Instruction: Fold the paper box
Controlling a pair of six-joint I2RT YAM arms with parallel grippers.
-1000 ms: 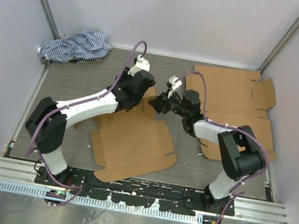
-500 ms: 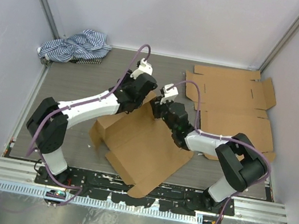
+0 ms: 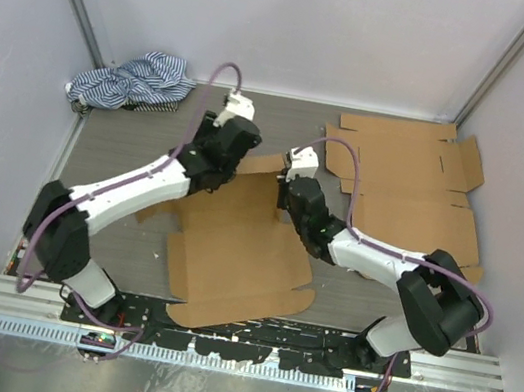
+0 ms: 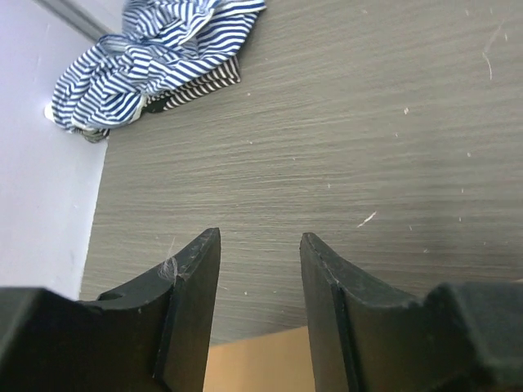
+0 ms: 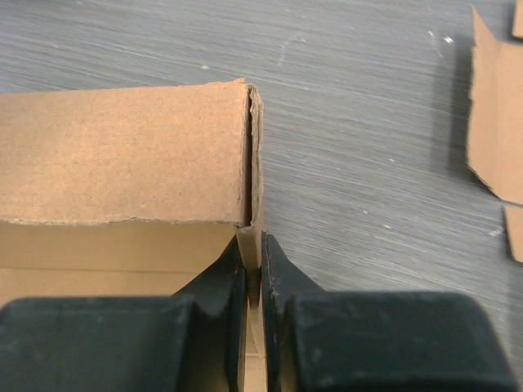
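Note:
The brown cardboard box blank point(image 3: 238, 248) lies mostly flat in the middle of the table, its far edge lifted. My right gripper point(image 3: 290, 183) is shut on a side wall of the box point(image 5: 255, 180) at its far right corner; a folded flap point(image 5: 122, 151) stands beside the pinched wall. My left gripper point(image 3: 214, 169) is open and empty at the box's far left edge. In the left wrist view its fingers point(image 4: 196, 286) are apart over bare table, with a strip of cardboard point(image 4: 257, 363) just below them.
A striped blue-and-white cloth point(image 3: 130, 79) lies in the back left corner and shows in the left wrist view point(image 4: 147, 57). Several flat cardboard blanks point(image 3: 411, 187) are stacked at the right. Walls close the table at left, back and right.
The box had been tilted up and swung toward the front; it now lies flatter again. Both grippers moved a little. The right gripper closed on the box wall.

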